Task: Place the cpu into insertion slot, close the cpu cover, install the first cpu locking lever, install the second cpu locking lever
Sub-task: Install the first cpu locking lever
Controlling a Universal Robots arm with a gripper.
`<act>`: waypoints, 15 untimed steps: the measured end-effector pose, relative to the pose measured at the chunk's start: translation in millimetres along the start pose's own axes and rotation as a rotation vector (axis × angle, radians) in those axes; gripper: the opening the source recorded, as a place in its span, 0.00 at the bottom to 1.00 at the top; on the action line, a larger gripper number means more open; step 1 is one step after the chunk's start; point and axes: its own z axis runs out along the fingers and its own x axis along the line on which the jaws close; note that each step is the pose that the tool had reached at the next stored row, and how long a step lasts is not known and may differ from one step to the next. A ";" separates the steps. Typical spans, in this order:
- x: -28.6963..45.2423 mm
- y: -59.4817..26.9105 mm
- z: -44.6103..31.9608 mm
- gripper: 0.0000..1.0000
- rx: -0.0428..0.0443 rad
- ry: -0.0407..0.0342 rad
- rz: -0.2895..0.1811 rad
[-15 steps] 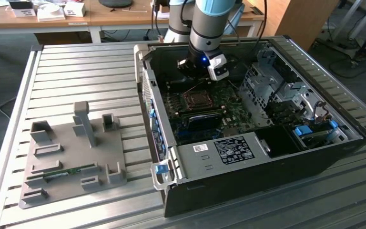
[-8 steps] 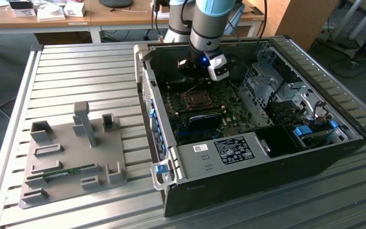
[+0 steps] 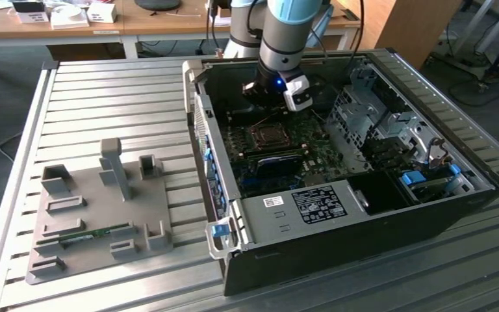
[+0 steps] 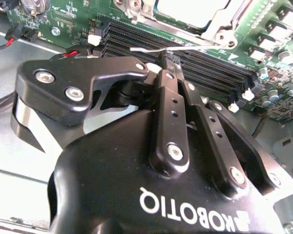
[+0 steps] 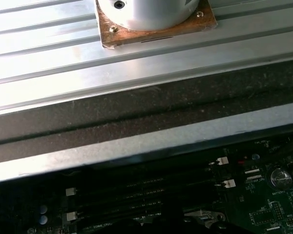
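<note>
Working on a locking lever (image 4: pixel 149 49), by my judgement, the pincer (image 4: pixel 169 57) holds its fingers closed with tips at that thin wire, the chip (image 4: pixel 190 7) lying under the shut cover (image 4: pixel 222 27) just beyond them, so the wire needs pressing down until it latches.

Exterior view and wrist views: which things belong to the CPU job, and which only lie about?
Belong to the job: gripper, locking lever, cpu cover, cpu.
Only lying about: grey fixture plate, memory stick in it, memory slots, white boxes on the desk.
</note>
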 end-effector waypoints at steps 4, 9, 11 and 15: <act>-0.4 -0.6 1.5 0.11 -0.0001 0.0000 0.000; -1.3 -1.8 4.5 0.11 0.0000 0.0000 0.000; -1.7 -2.3 5.6 0.11 0.0000 0.0000 0.000; -3.0 -2.5 7.4 0.11 0.0002 0.0000 0.000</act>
